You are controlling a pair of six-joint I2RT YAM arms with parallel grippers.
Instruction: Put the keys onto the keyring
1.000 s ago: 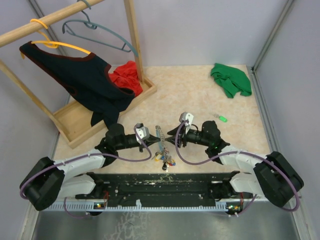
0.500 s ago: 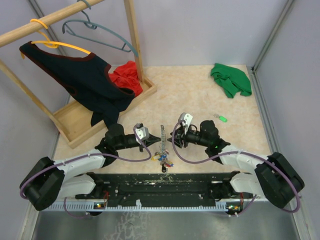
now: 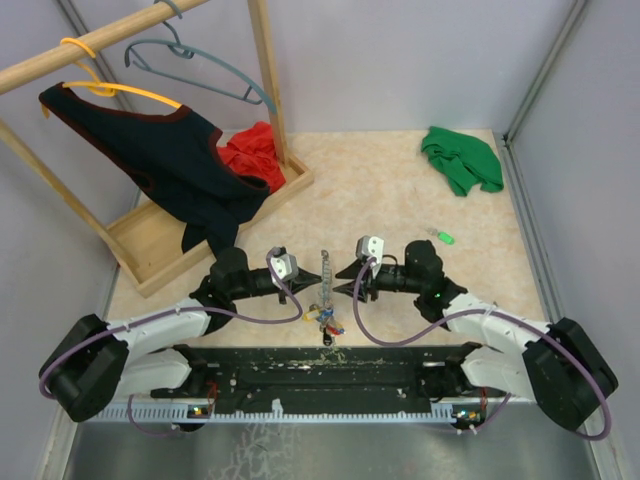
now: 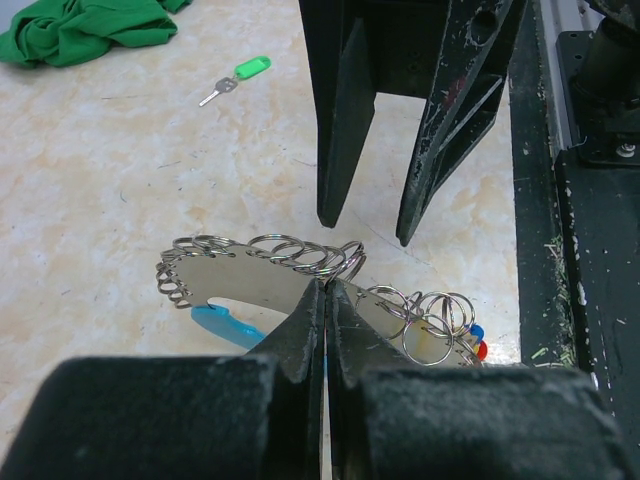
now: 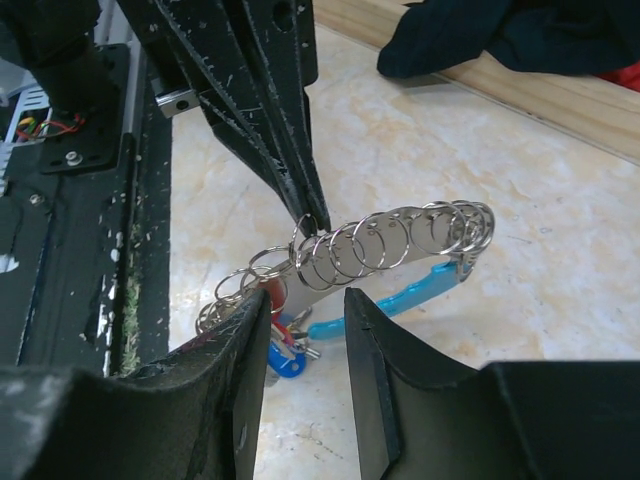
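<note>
left gripper (image 4: 325, 288) pinches keyring (image 4: 250, 278), raised between arms | right gripper (image 5: 306, 298) half-open, empty, beside keyring | green key (image 3: 443, 237) lies well apart, rightward | judged next: right grips key by plastic head, keyring held level

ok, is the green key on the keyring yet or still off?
Off. The green key lies alone on the table, well apart from the keyring, which the shut left gripper pinches.

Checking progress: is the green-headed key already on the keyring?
No, the green key lies alone on the table, well apart from the keyring that the left gripper pinches.
</note>
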